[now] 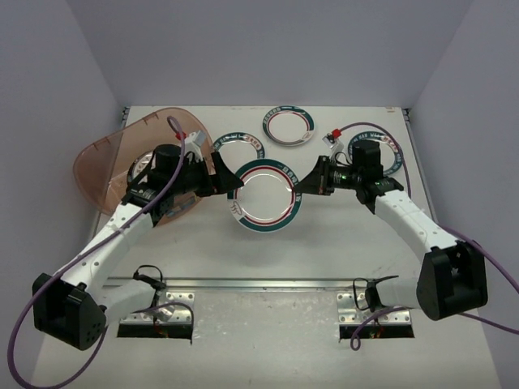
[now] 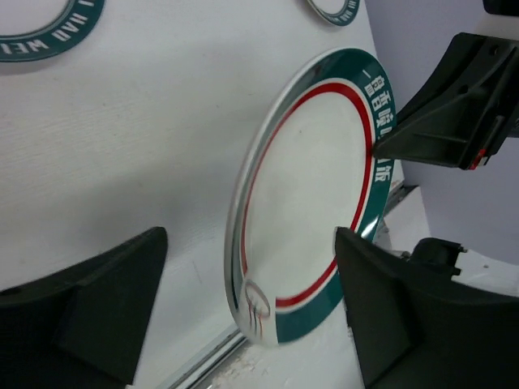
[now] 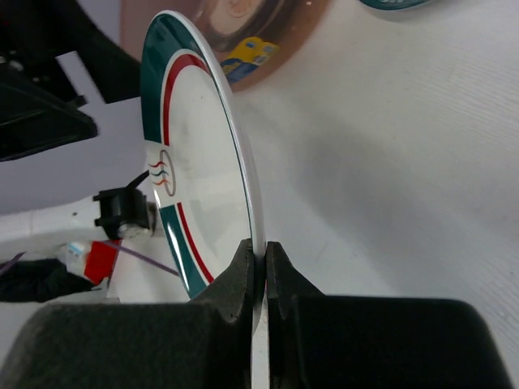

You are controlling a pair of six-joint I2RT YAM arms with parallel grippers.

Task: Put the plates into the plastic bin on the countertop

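A white plate (image 1: 266,194) with a teal and red rim hangs tilted above the middle of the countertop (image 1: 324,243). My right gripper (image 1: 302,185) is shut on its right rim; in the right wrist view the fingertips (image 3: 243,267) pinch the plate (image 3: 203,162) edge-on. My left gripper (image 1: 235,185) is at the plate's left edge and open. In the left wrist view the plate's (image 2: 308,186) near rim lies between the spread fingers (image 2: 389,316). The pinkish plastic bin (image 1: 105,162) stands at the far left behind the left arm.
Three more teal-rimmed plates lie on the countertop: one at the back (image 1: 289,126), one partly hidden behind the held plate (image 1: 239,146), one under the right arm (image 1: 393,150). A metal rail (image 1: 259,284) runs along the front edge. White walls enclose the sides.
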